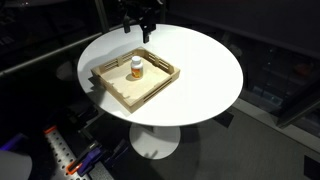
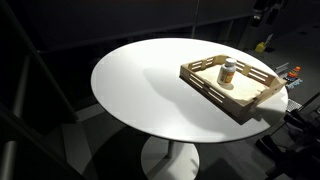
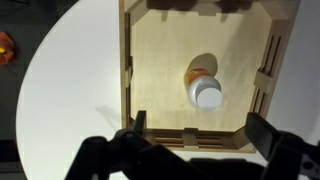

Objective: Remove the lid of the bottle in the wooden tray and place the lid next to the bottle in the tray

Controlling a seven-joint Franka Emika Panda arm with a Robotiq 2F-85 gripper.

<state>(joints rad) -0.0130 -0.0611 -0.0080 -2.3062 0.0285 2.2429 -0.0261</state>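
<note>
Wrist view, looking straight down: the lid (image 3: 207, 95) sits closed on the bottle (image 3: 196, 76). The bottle stands upright inside the wooden tray (image 3: 125, 60), a little off centre and clear of every wall. My hand (image 3: 200, 150) hangs over one tray wall, its fingers (image 3: 270, 142) spread wide and holding nothing. In both exterior views the tray rests toward one side of the round white surface (image 1: 200, 70). In an exterior view the hand (image 1: 139, 25) hovers above the tray's far corner, well apart from the bottle.
</note>
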